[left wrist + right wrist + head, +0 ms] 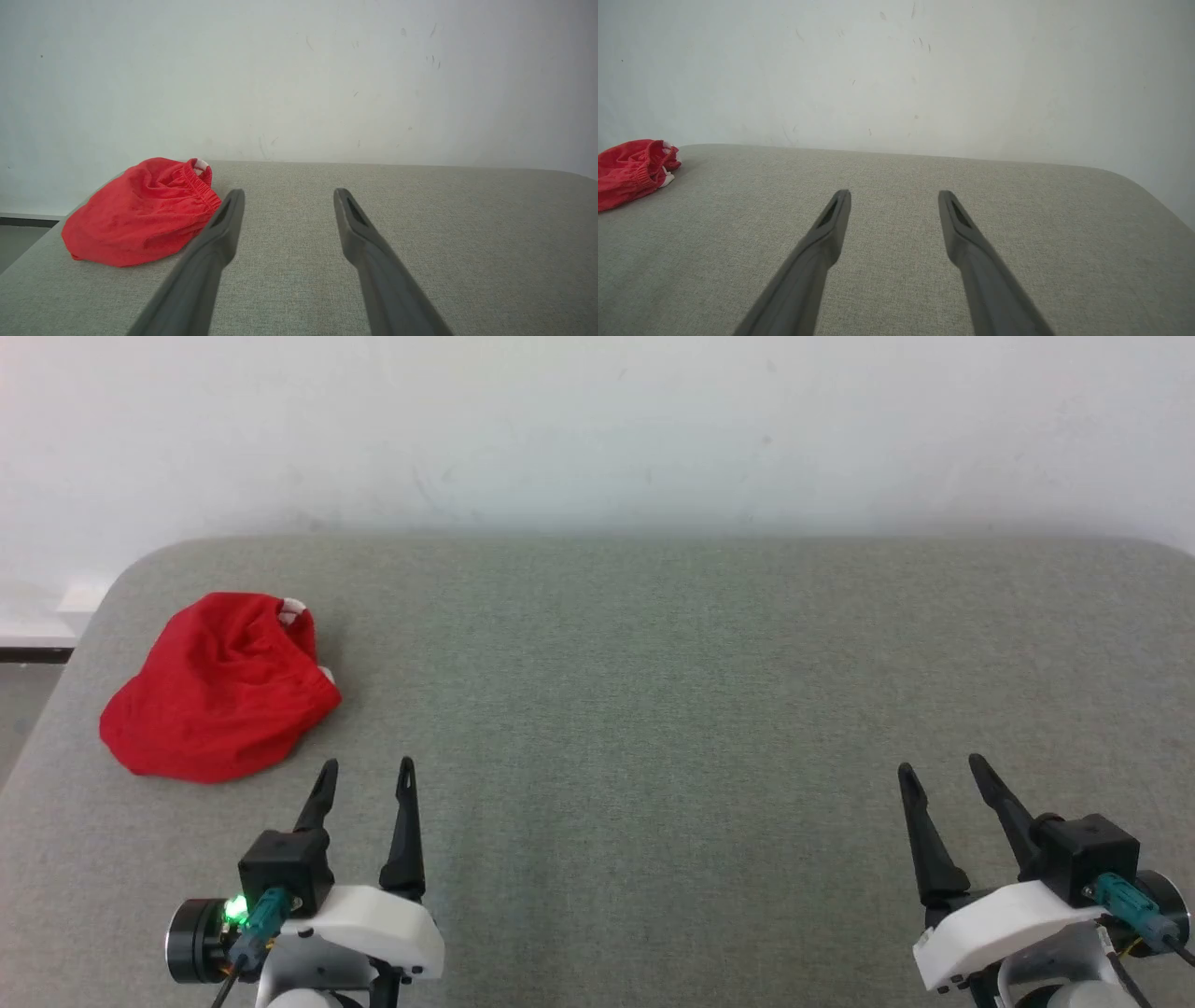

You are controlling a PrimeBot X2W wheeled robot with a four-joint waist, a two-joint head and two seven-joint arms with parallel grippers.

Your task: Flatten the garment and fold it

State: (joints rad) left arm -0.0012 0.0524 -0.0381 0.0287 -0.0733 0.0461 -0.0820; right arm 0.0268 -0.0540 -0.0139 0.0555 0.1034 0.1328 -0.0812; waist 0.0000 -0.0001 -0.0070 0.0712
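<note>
The garment [217, 689] is a bright red, crumpled heap with a bit of white showing at its far edge, lying at the far left of the grey table. My left gripper [367, 767] stands open just to its near right, fingers apart and empty. From the left wrist view the garment [142, 212] lies left of the open left gripper [288, 193], close to the left fingertip. At the lower right, my right gripper [938, 769] is open and empty, far from the cloth. The right wrist view has the garment [630, 170] at its left edge, well away from the right gripper [894, 195].
The grey fabric-covered table [653, 691] spreads wide, with rounded far corners. A pale wall [597, 429] rises directly behind its far edge. The table's left edge [56, 700] runs close beside the garment, with floor beyond it.
</note>
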